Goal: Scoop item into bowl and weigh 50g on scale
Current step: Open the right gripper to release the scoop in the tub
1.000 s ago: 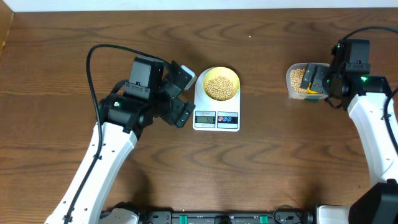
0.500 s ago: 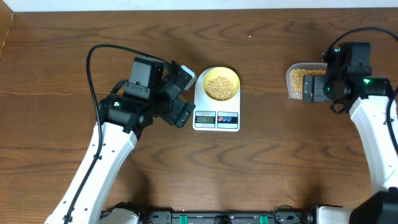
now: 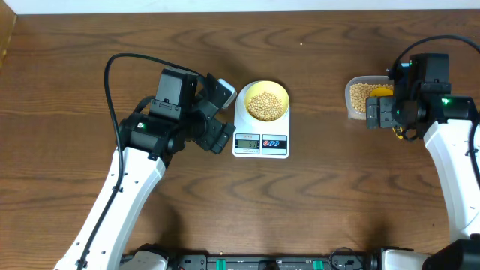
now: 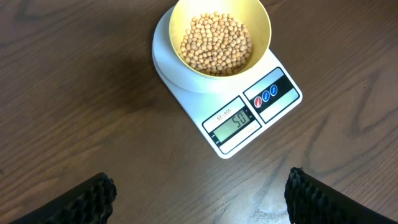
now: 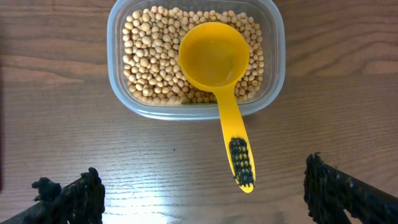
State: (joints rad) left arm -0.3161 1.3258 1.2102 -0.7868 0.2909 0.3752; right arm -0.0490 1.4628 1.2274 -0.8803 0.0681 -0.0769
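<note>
At the near edge of the left wrist view, the left gripper (image 4: 201, 198) hovers over the dark wooden table (image 4: 74, 106), its jaws spread wide and empty. Just beyond it sits the white scale (image 4: 277, 93), its grey display (image 4: 233, 119) turned toward the gripper and reading 50. The pale yellow bowl (image 4: 261, 28) stands on the round platform at the scale's far end, holding a heap of beige beans (image 4: 216, 43).

Well apart, on the right side of the table, the right gripper (image 5: 205, 198) also hangs with its jaws wide, gripping nothing. The bright yellow scoop (image 5: 229, 118) lies beyond it, untouched: its handle end points toward the gripper, and its empty cup rests on the beans in the clear plastic tub (image 5: 193, 111) farther off. That tub is nearly full of the same beans.
</note>
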